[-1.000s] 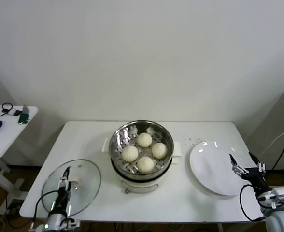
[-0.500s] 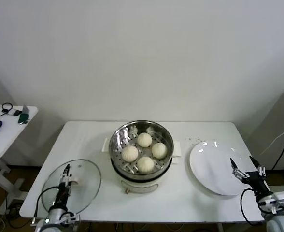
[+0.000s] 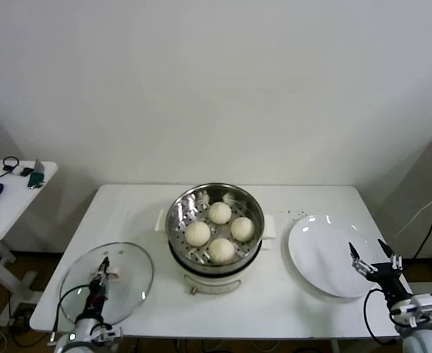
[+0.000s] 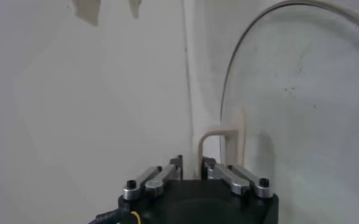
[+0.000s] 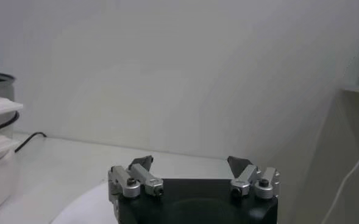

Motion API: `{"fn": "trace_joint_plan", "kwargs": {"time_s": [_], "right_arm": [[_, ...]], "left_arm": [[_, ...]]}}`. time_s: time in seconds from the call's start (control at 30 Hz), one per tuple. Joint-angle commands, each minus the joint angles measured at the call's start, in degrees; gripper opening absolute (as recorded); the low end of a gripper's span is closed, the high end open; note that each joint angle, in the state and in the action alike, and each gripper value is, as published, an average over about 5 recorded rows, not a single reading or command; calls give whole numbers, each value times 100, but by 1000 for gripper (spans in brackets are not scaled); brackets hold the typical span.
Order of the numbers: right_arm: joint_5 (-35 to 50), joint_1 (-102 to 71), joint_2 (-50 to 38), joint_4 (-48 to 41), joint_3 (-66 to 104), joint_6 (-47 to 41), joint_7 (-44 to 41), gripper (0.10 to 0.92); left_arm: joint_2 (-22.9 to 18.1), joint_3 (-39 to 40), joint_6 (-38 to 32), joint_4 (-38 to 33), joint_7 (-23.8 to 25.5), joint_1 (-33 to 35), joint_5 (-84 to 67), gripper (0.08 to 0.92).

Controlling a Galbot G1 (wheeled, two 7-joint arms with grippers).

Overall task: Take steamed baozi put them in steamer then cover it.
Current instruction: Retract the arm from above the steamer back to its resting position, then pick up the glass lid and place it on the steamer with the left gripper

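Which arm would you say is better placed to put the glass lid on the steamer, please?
Left. Its pincer is closing on the glass lid's handle, left of the steamer. The right pincer hangs open by the empty plate.

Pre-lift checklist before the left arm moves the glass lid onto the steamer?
1. Four cream-white baozi all on the perforated tray of the shiny steel steamer: ok.
2. Steamer mouth free of obstructions: ok.
3. Left gripper closed on the white bar handle of the round clear glass lid: not yet; the wrist view shows the jaws still drawing in around the handle.
4. Grip firm enough to lift: cannot tell.
5. Right gripper open, over the near edge of the flat white plate, away from the steamer: ok.
6. Lid's path across the white table to the steamer: ok.
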Motion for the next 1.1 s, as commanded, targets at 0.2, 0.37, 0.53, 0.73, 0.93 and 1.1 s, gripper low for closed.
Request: {"fn": "trace_joint_plan", "kwargs": {"time_s": [0.2,0.37,0.53,0.73,0.93,1.1], "right_arm": [[-117,73,-17,-125,2,62,-23,823],[-121,149,-67,-209,10,83,-28,823],[-137,261,-129,-287,-32,92,-27,823],[-217,409,-196,-392,-177,111,-26,823],[-310,552,-236,-498,-343,122,-29,823],[-407,677,-239,-593,-498,139,-39,823]], "left_arm": [[102,-5,11,-257,-102,101,-335,149],[141,-26,131,-694,-241,328,-540,148],[253,-44,413,-1480,-343,701,-780,148],[553,1,1104,-2569,-343,1146,-1012,148],[1166,197,1985,-3406,-300,1396,-1201,148],[1778,516,2434,-3737,-216,1272,-1113,148]]}}
